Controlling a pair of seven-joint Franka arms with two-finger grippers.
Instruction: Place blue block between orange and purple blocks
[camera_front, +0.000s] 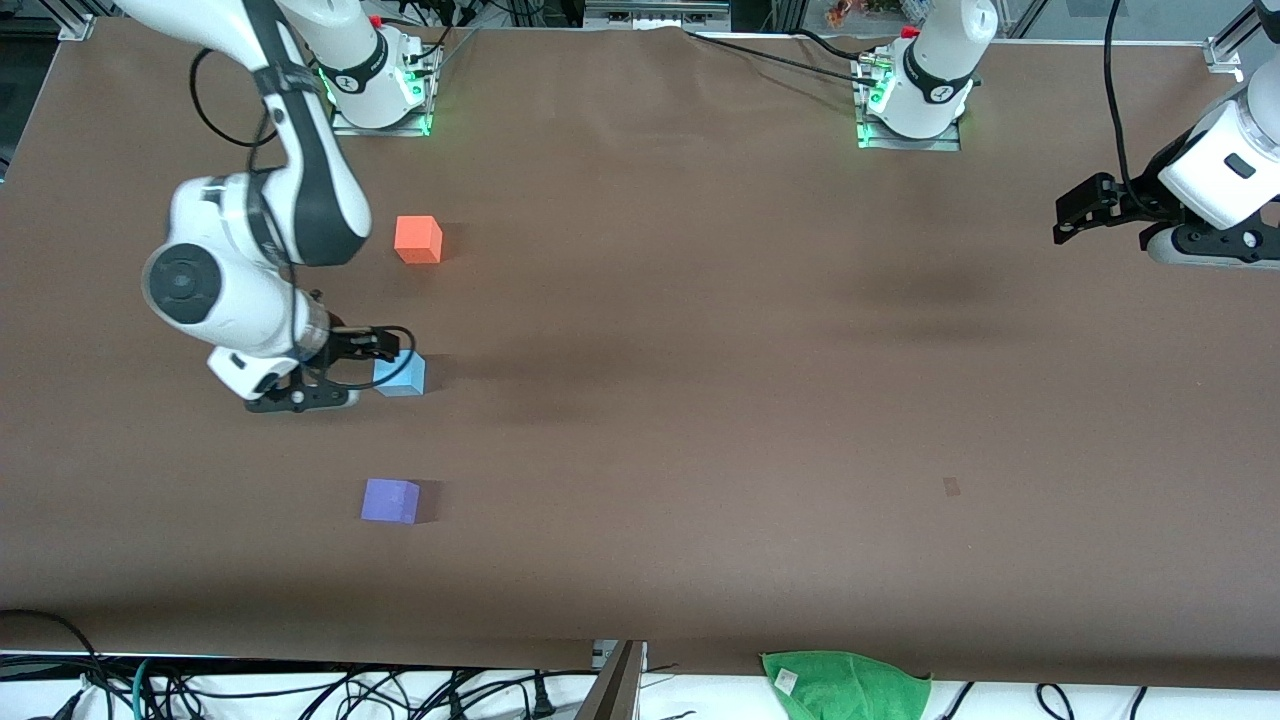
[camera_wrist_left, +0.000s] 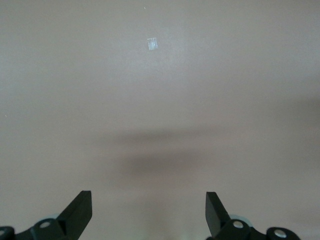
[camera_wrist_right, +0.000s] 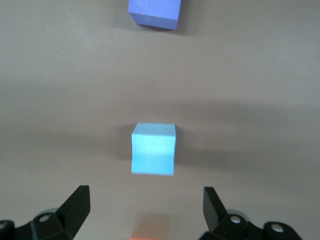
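Observation:
The blue block (camera_front: 401, 375) sits on the brown table, between the orange block (camera_front: 418, 240), which is farther from the front camera, and the purple block (camera_front: 390, 500), which is nearer. My right gripper (camera_front: 383, 345) hangs open and empty well above the blue block, not touching it. In the right wrist view the blue block (camera_wrist_right: 153, 148) lies ahead of the open right gripper (camera_wrist_right: 146, 192), with the purple block (camera_wrist_right: 154, 13) past it and an edge of the orange block (camera_wrist_right: 148, 238) showing. My left gripper (camera_front: 1075, 215) waits open and empty over the left arm's end of the table (camera_wrist_left: 148, 196).
A small pale mark (camera_front: 951, 487) is on the table toward the left arm's end and shows in the left wrist view (camera_wrist_left: 153, 44). A green cloth (camera_front: 845, 685) lies past the table's edge nearest the front camera. Cables run along that edge.

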